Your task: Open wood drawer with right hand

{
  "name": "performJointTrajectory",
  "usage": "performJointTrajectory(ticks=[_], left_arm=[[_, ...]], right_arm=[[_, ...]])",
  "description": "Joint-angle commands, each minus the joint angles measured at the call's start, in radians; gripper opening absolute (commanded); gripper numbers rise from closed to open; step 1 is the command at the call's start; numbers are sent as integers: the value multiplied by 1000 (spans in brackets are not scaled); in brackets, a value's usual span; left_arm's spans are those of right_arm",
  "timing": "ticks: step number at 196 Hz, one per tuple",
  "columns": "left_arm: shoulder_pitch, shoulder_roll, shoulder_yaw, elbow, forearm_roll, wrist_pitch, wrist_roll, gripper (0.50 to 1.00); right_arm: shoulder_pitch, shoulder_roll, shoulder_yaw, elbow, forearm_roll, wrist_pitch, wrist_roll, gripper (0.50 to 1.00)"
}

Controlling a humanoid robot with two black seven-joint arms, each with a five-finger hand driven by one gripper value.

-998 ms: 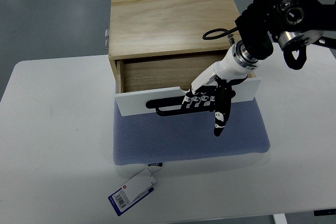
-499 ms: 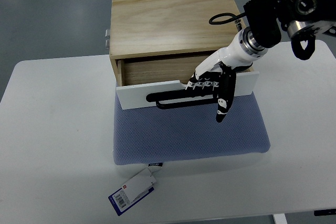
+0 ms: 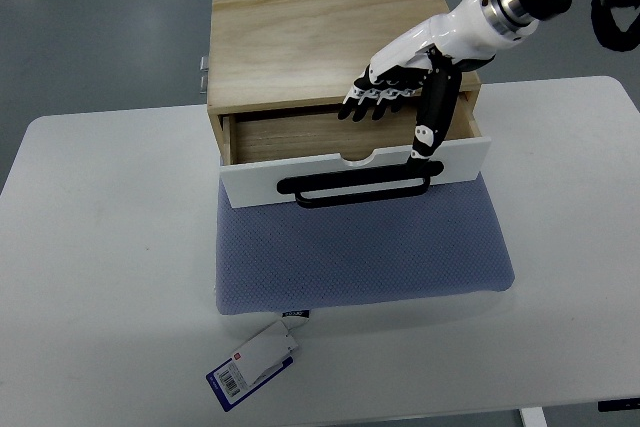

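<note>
The wood drawer (image 3: 355, 162) sits pulled partway out of its wooden cabinet (image 3: 335, 42), toward the near side of the white desk (image 3: 110, 267). From above, its white front panel stands clear of the cabinet face, and the pale wood interior shows in the gap behind it. A black loop handle (image 3: 355, 188) runs along the lower part of that front panel.

The right hand (image 3: 400, 87) comes in from the upper right on a white forearm with black joints. It hovers over the front edge of the cabinet top and the open drawer, above the handle and not gripping it. Its fingers (image 3: 372, 102) are loosely bent and held side by side, holding nothing, while one long black digit points down to the drawer front's top edge near the handle's right end (whether it actually touches there I cannot tell).

The drawer front overhangs the far edge of a blue-grey padded mat (image 3: 360, 252) lying flat on the desk. Just off the mat's near left corner lies a white and blue barcode tag (image 3: 253, 365), tilted.
</note>
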State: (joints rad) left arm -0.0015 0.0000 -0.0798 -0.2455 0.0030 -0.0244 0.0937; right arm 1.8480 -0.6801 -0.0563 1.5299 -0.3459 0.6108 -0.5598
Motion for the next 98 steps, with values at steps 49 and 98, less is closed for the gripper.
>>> performJointTrajectory(ticks=[49,98], left_arm=[[0,0,2,0,2,1,1,1000],[0,0,2,-2,2,0,1,1000]], right_arm=[[-119,-142,233,-186,13,0,58,946],[-427,-122,608,-476,13,-66,127,946]])
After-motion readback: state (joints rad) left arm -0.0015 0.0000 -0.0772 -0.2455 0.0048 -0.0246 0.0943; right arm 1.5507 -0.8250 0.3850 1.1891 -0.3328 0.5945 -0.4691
